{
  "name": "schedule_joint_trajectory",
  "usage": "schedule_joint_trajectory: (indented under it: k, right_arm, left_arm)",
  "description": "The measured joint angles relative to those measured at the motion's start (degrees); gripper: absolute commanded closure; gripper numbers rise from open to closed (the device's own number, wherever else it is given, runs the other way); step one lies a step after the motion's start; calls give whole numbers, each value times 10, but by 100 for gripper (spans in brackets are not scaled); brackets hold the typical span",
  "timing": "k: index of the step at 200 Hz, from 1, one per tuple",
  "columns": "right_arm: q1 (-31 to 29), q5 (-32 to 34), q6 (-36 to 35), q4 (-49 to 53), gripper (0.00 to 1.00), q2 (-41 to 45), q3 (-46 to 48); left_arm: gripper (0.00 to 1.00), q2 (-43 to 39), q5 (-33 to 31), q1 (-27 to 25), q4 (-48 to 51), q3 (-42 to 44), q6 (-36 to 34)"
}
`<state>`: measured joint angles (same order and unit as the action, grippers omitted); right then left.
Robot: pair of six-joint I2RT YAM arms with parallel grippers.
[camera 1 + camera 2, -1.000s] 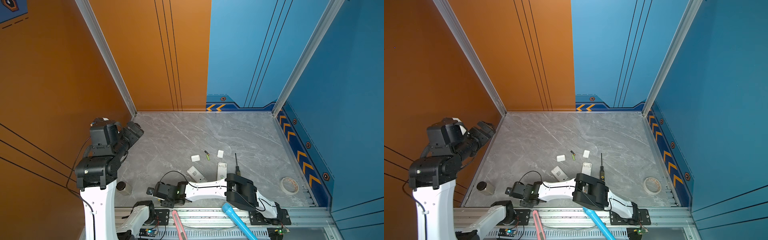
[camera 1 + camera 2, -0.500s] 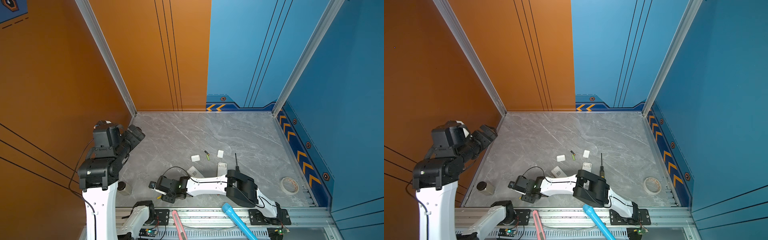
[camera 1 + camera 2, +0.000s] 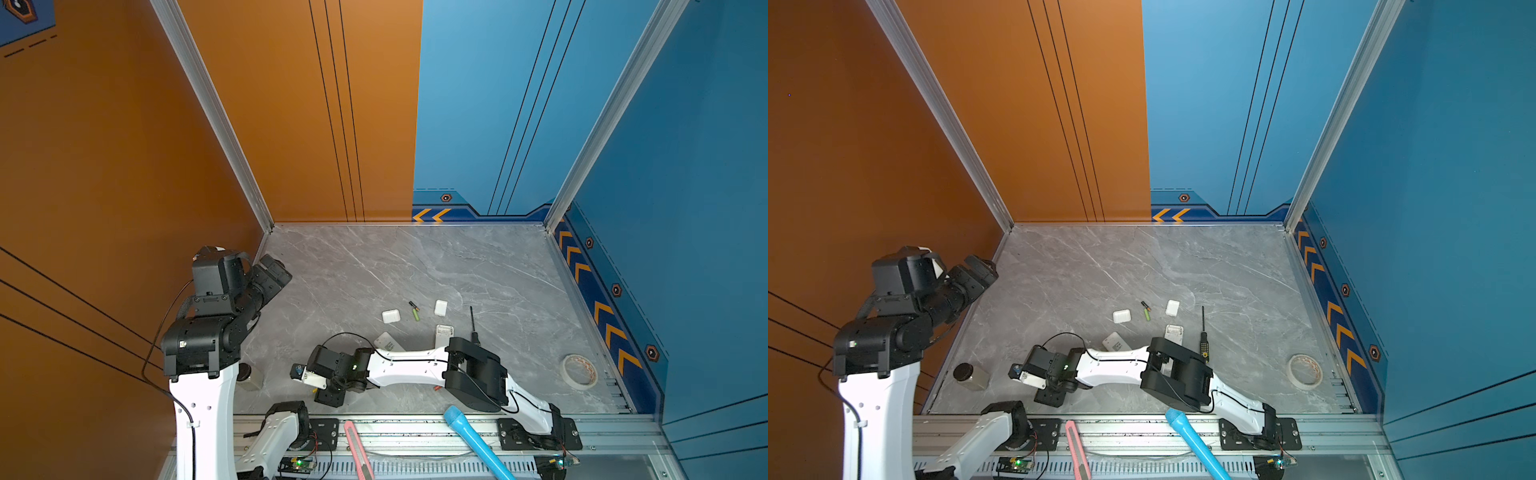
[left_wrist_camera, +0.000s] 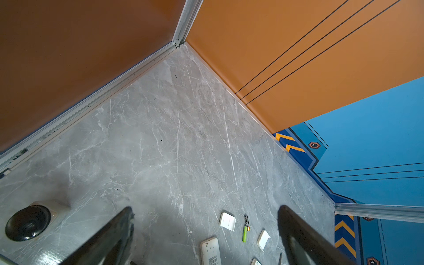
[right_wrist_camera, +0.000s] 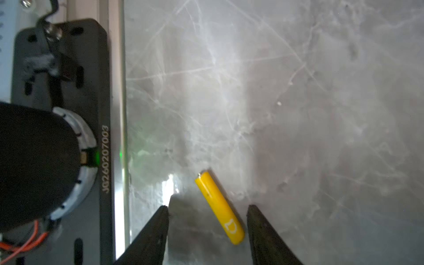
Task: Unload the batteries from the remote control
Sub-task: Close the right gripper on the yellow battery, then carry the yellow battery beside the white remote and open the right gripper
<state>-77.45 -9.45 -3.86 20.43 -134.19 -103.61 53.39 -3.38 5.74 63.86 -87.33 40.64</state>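
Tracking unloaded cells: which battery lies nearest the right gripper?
The yellow battery, lying between its fingers; the green battery and black battery lie far off.

The black metal mounting plate (image 5: 98,96) bears white lettering "JG260207003"; the yellow cylindrical battery (image 5: 219,207) carries a white D-like outline mark.

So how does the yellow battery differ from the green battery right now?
The yellow battery lies by the front rail, between the open jaws of the right gripper; the green battery lies mid-table between two white covers. The green battery has a black battery at its end; the yellow battery lies alone. Both lie flat on the table, ungripped.
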Motion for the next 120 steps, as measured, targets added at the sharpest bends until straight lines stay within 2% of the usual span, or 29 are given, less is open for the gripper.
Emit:
schedule_joint_trajectory:
  k: [24,64,120]
  right_arm:
    - [4,-15,-2,1,47,-21,-32]
    - [10,-25,-5,1,71,-33,-48]
    - [10,-21,9,-16,95,-12,-7]
  left_arm:
    - [2,-1,0,0,0,0,-3]
    - [2,-2,0,2,0,0,-4]
    - [2,-5,0,4,0,0,-6]
